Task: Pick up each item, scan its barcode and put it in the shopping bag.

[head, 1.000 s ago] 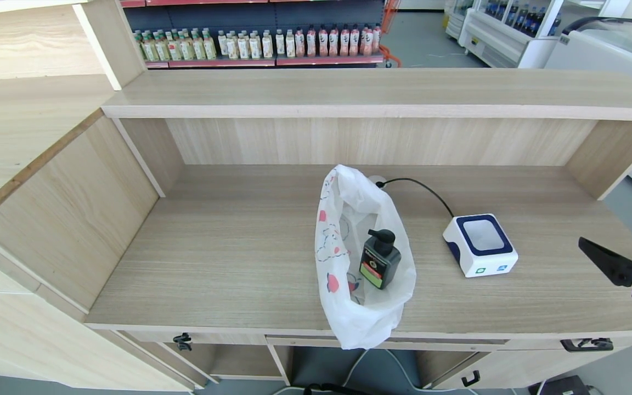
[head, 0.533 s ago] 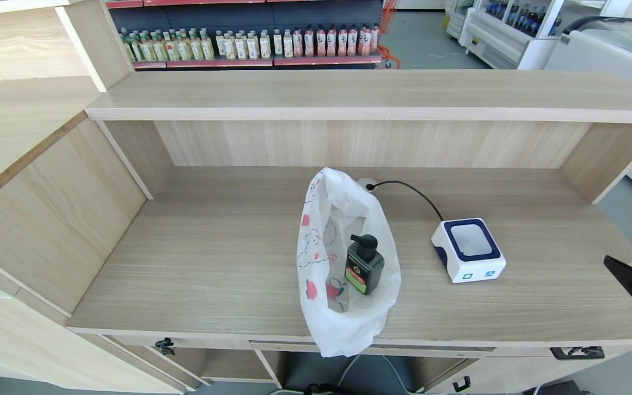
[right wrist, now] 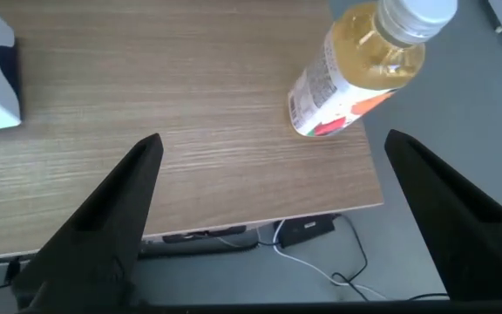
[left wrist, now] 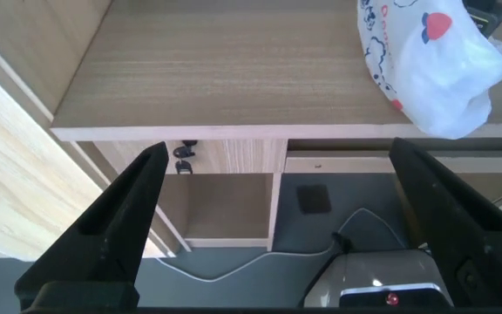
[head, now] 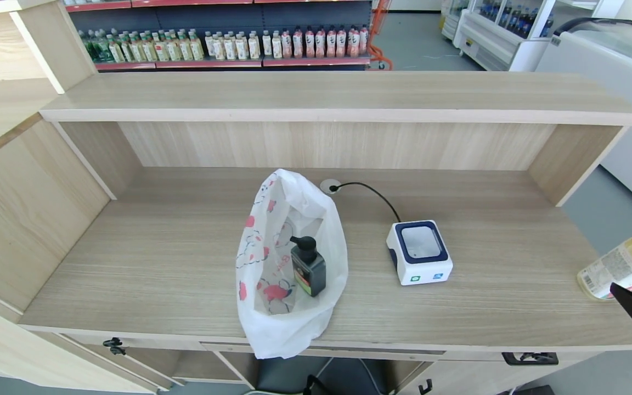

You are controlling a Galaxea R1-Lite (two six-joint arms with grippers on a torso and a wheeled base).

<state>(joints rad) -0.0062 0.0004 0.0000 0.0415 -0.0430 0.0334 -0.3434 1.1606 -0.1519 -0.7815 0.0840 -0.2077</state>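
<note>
The left gripper [left wrist: 279, 153] hangs open, well left of the scanner [head: 419, 252], off the table's [head: 157, 263] front edge. The shopping bag [head: 255, 274], just left of the scanner, holds a dark pump bottle [head: 309, 267] and sags over that edge; a heavy drop could drag it off. Well right of the scanner, a drink bottle [head: 620, 263] lies on its side, cap past the table's end. The right gripper [right wrist: 274, 144] is open near it; a nudge could roll it off.

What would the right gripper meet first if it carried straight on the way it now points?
Probably the counter top near its end, just short of the lying bottle. The right gripper, jaws open, points down there; depth is unclear, so it might reach the bottle first.
</note>
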